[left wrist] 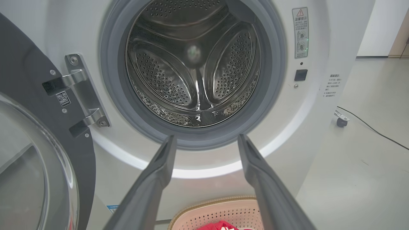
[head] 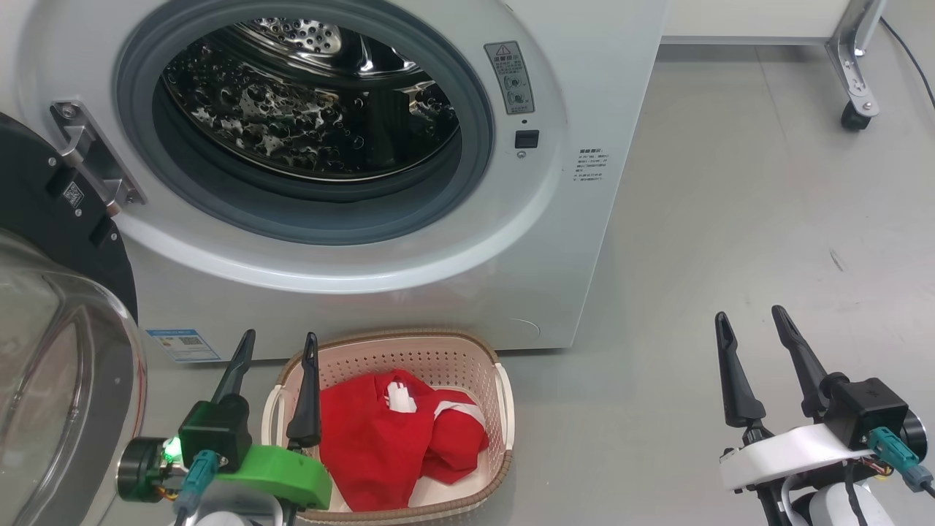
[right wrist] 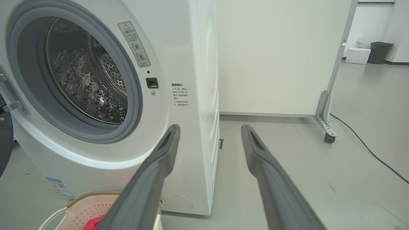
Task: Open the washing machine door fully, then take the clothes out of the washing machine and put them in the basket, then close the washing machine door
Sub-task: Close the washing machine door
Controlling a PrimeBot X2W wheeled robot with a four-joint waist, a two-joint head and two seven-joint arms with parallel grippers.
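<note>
The white washing machine (head: 555, 241) stands before me with its round black door (head: 44, 219) swung wide to the left, its glass bowl (head: 51, 380) bulging toward me. Its steel drum (left wrist: 195, 64) looks bare inside. The red clothes (head: 394, 438) lie in the cream basket (head: 504, 409) on the floor below the opening. My left gripper (head: 281, 347) hovers open over the basket's left rim, fingers pointing at the machine. My right gripper (head: 752, 318) is open over the floor to the right, holding nothing.
A white partition on a metal castor foot (head: 855, 109) stands at the back right, with a black cable (right wrist: 367, 147) trailing over the grey floor. The door's hinge bracket (left wrist: 80, 92) juts out on the machine's left.
</note>
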